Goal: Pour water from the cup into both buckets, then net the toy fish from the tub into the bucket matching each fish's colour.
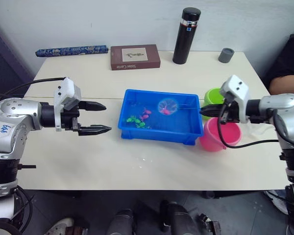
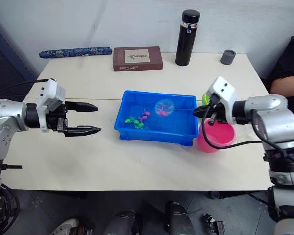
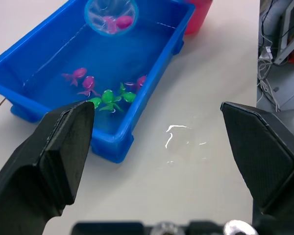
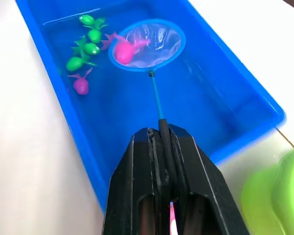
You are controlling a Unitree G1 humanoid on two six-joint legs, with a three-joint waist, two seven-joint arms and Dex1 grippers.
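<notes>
A bright blue tub (image 1: pixel 159 128) of water sits mid-table; beside its left end the left gripper (image 1: pixel 99 117) hovers with fingers spread and empty. At its right end, by the pink bucket (image 1: pixel 217 137) and green bucket (image 1: pixel 213 96), the right gripper (image 4: pixel 161 143) pinches the net (image 4: pixel 148 45) handle, a pink fish (image 4: pixel 125 49) in the hoop over the tub. More fish (image 3: pixel 108 96) lie in the tub.

The tub (image 4: pixel 245 105) is glossy blue plastic, and the net (image 4: pixel 148 45) has fine translucent mesh. The table (image 1: pixel 137 166) looks smooth and matt; the flask (image 1: pixel 186 35) is matt black.
</notes>
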